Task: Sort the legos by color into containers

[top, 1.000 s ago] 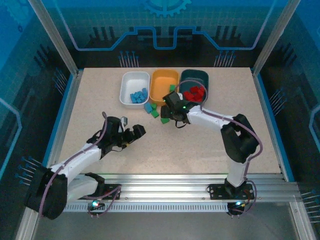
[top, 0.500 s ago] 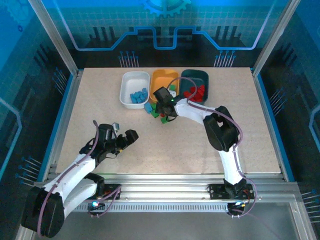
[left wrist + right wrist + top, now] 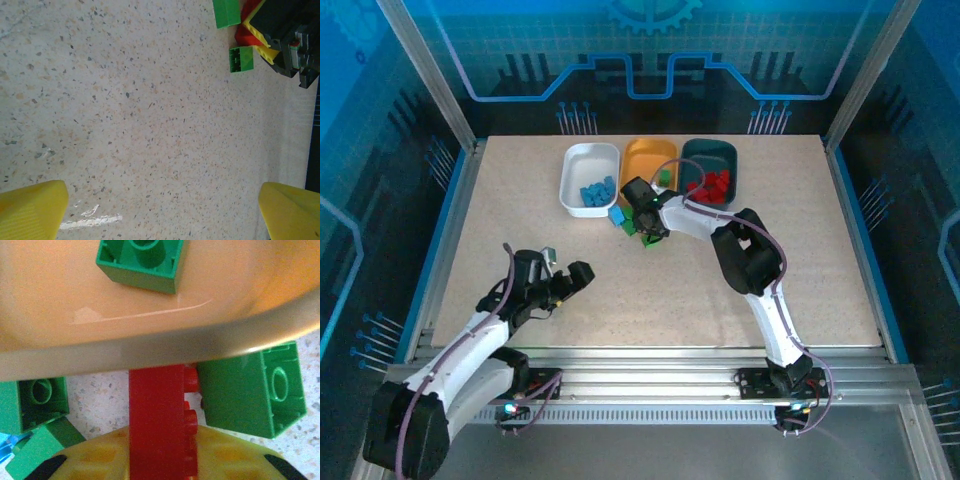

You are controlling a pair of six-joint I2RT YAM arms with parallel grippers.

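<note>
Right now the right gripper (image 3: 640,218) is sitting low on the table (image 3: 510,210), just in front of the orange-yellow tray (image 3: 642,156). Its fingers are clamping a red brick (image 3: 160,415), seen in the right wrist view pinched between the yellow pads (image 3: 95,460), with the tray's rim (image 3: 150,352) right above it. A green brick (image 3: 252,390) is lying against the red one's studded side, and another green brick (image 3: 35,402) is lying off to the other side.

Sorting looks well along: blue bricks (image 3: 597,191) are lying in the white tray (image 3: 590,152), red bricks (image 3: 710,185) in the dark teal tray (image 3: 712,148), and a green one (image 3: 663,177) in the orange-yellow tray. A few loose green and blue pieces are lying around the gripper.

Step in hand looks like the pick of a red brick. Next move probably calls for a straight lift clear of the rim and the neighbouring green brick, then a carry right to the dark teal tray.

Meanwhile the left gripper (image 3: 575,276) is hovering over bare table near its base, fingers (image 3: 30,212) wide apart, holding nothing.
</note>
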